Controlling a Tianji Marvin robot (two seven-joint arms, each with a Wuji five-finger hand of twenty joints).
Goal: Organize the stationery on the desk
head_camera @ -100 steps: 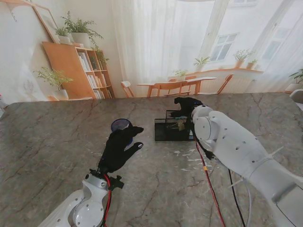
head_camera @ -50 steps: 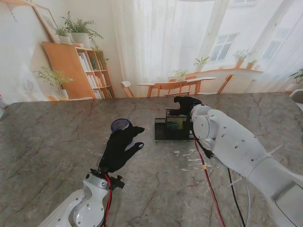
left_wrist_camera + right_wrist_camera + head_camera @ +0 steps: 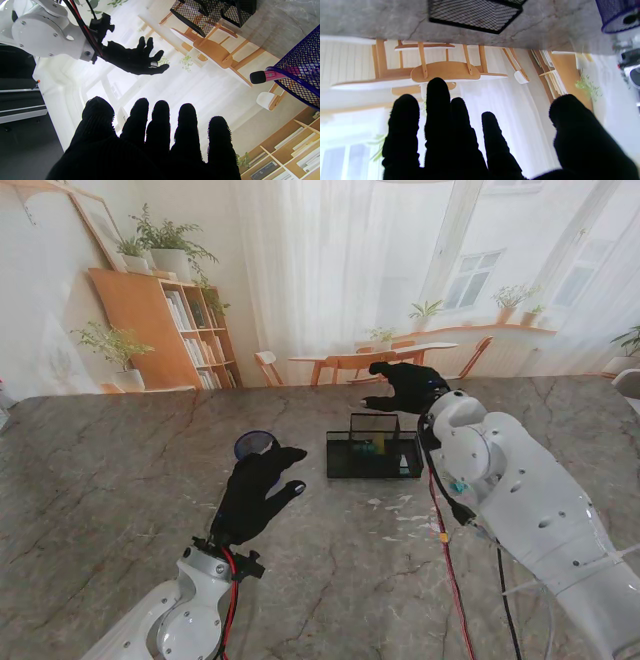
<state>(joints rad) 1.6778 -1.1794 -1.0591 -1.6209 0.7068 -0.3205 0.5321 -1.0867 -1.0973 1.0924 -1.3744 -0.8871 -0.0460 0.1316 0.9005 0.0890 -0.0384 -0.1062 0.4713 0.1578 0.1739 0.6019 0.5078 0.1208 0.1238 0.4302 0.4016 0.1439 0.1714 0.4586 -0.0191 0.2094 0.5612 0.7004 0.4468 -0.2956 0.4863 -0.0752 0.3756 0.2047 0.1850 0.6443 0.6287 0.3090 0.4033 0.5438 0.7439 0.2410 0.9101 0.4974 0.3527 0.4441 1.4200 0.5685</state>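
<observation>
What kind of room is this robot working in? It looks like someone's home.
Probably a staged home study: the marble-look table holds a black mesh desk tray and a blue mesh pen cup, but the bookshelf and windows look like a printed backdrop.

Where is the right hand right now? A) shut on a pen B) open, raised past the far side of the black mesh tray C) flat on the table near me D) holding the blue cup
B: the right hand is open with fingers spread and holds nothing, lifted beyond the far edge of the black mesh tray; the blue cup stands by the left hand.
</observation>
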